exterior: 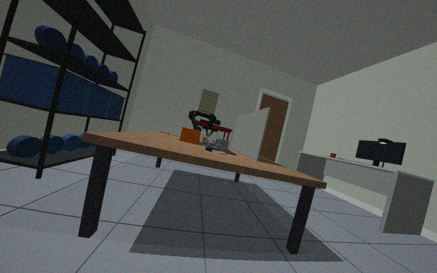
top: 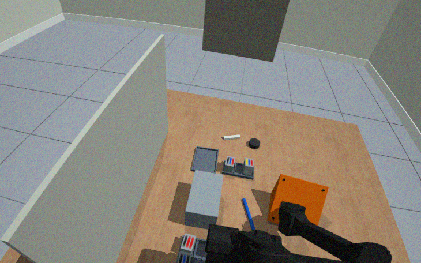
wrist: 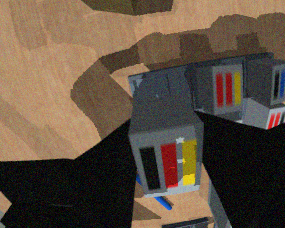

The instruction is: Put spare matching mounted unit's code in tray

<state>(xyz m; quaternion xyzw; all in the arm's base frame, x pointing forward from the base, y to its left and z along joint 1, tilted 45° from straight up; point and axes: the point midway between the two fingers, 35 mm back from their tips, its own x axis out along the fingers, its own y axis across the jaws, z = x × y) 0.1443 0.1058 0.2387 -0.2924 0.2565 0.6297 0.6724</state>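
My gripper [wrist: 160, 120] is shut on a grey spare with black, red and yellow stripes [wrist: 166, 162]. The spare is held above the left end of a dark rack [wrist: 152, 85] [top: 200, 250]. Other striped spares in that rack are a red-red-yellow one [wrist: 227, 89], a black-blue-black one [wrist: 281, 82] and one with red stripes [wrist: 276, 118] [top: 188, 242]. A flat dark tray [top: 205, 160] lies empty beyond the grey block. The orange box [top: 300, 192] [exterior: 190, 135] has dark dots at its corners. No printed code is readable in these views. The held spare is hidden in the top view.
A grey block [top: 203, 192] stands between the rack and the tray. A smaller rack [top: 238, 175] beside the tray holds two striped units. A blue pen [top: 248, 214], a black puck [top: 254, 143] and a white stick [top: 231, 136] lie around. A tall panel [top: 107, 156] stands at the left.
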